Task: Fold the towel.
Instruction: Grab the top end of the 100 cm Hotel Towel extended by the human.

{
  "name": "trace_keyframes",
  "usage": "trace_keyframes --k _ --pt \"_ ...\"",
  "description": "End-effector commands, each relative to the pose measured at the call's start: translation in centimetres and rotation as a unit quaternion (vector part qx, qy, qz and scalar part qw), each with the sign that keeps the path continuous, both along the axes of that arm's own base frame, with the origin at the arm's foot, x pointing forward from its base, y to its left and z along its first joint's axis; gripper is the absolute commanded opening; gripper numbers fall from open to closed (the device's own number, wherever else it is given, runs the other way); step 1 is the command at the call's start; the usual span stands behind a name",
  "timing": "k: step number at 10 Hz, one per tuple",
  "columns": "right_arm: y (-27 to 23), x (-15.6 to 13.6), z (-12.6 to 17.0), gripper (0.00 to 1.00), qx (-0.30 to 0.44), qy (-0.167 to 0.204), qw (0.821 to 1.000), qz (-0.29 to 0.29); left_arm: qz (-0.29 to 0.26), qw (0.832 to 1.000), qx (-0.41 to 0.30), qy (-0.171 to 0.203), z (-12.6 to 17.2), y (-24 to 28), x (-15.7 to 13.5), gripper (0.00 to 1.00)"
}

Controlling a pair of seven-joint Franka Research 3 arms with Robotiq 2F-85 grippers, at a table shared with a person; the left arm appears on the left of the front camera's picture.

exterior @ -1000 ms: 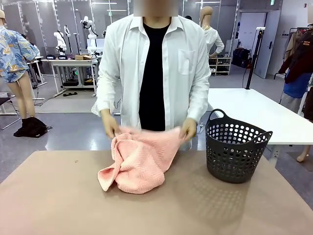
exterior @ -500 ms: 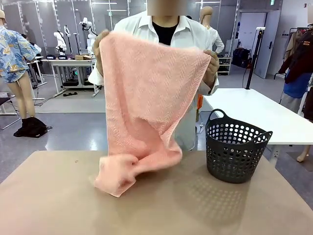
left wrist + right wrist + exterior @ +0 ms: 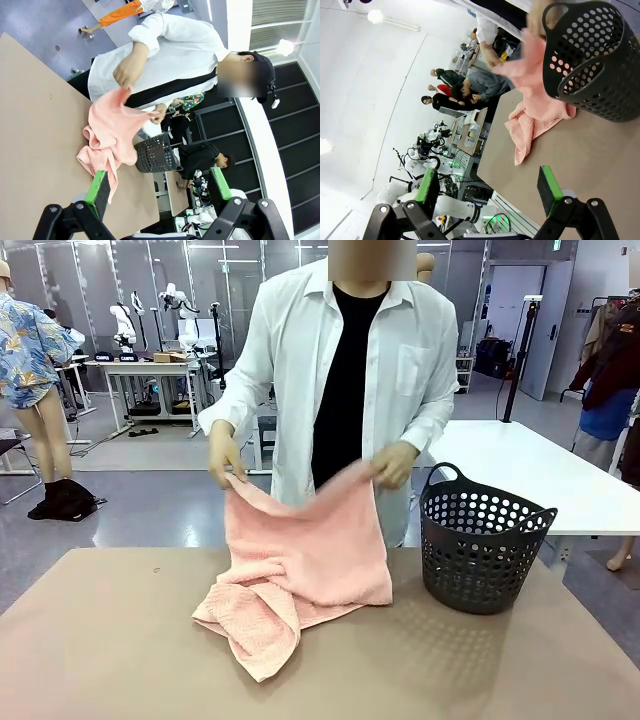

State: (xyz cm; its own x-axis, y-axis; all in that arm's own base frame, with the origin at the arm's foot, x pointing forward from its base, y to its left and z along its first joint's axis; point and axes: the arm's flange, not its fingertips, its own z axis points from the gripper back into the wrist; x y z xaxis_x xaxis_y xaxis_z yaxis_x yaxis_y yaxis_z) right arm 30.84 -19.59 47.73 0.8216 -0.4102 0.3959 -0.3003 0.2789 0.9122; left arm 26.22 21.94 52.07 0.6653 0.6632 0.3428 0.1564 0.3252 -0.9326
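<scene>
Pink towel [image 3: 320,550]: person [image 3: 340,390] is holding top edge, bottom lying on surface [image 3: 100,640], 9 o'clock of basket [image 3: 485,540].
Left tool [image 3: 158,180]: gaping wide.
Right tool [image 3: 487,184]: gaping wide.

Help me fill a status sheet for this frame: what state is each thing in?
Towel: unfolded, top edge held up, lower part bunched on the table.
Basket: upright on the table.
Person's hand by the basket: pinching a top corner.
Person's other hand: pinching the other top corner.
Left gripper: open, holding nothing.
Right gripper: open, holding nothing.
</scene>
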Motion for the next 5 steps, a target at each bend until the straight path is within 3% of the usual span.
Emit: trace_keyframes --k 1,5 --pt "-0.03 0.12 0.08 1.0 0.004 -0.004 1.0 0.0 -0.001 1.0 -0.004 -0.009 0.13 0.03 0.25 1.0" --pt "-0.03 0.12 0.08 1.0 0.004 -0.004 1.0 0.0 -0.001 1.0 -0.004 -0.009 0.13 0.03 0.25 1.0"
